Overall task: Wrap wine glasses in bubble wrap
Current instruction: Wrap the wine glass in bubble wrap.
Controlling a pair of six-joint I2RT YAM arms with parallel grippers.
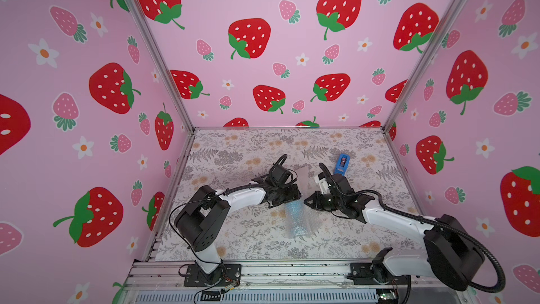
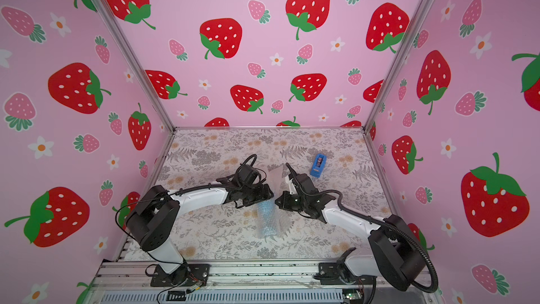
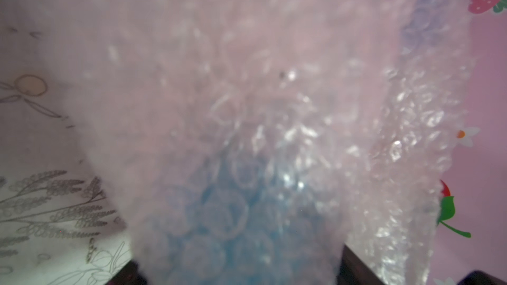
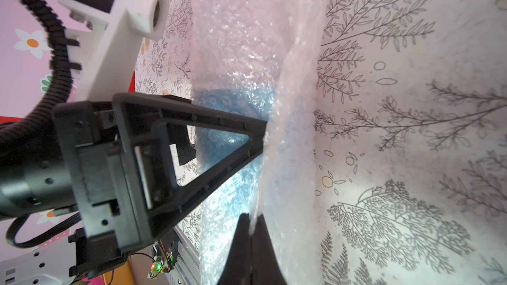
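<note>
Clear bubble wrap (image 1: 305, 226) lay bunched at mid-table and ran far to near between the two arms, as seen in both top views. Inside it was the light-blue goblet (image 1: 294, 214), which showed through the film as a long blue shape. Which end was cup and which was foot, I could not tell through the bubbles.

From the left, the left gripper (image 1: 287, 201) sat over the far end of the bundle. In the left wrist view its two dark fingers (image 3: 354, 264) stood wide apart, with the wrapped goblet (image 3: 233, 228) between them. Film filled most of that view and was blurred by closeness. The jaws were spread. Whether the pads pressed the bundle, I could not tell.

From the right, the right gripper (image 1: 306, 200) reached the same far end, its tip just beside the left gripper. In the right wrist view its jaws were pressed together on a raised fold of the bubble wrap (image 4: 277, 78). They pinched film only, not the goblet (image 4: 227, 100). The fold stood up off the table as a ridge, with blue showing on the side toward the left gripper.

A darker blue tape dispenser (image 1: 342, 165) stood on the table (image 1: 233, 147) to the far right of the bundle. It did not touch the bundle and was near the right wrist. The table surface was a pale floral print. The booth walls (image 1: 87, 112) were pink with strawberries.
</note>
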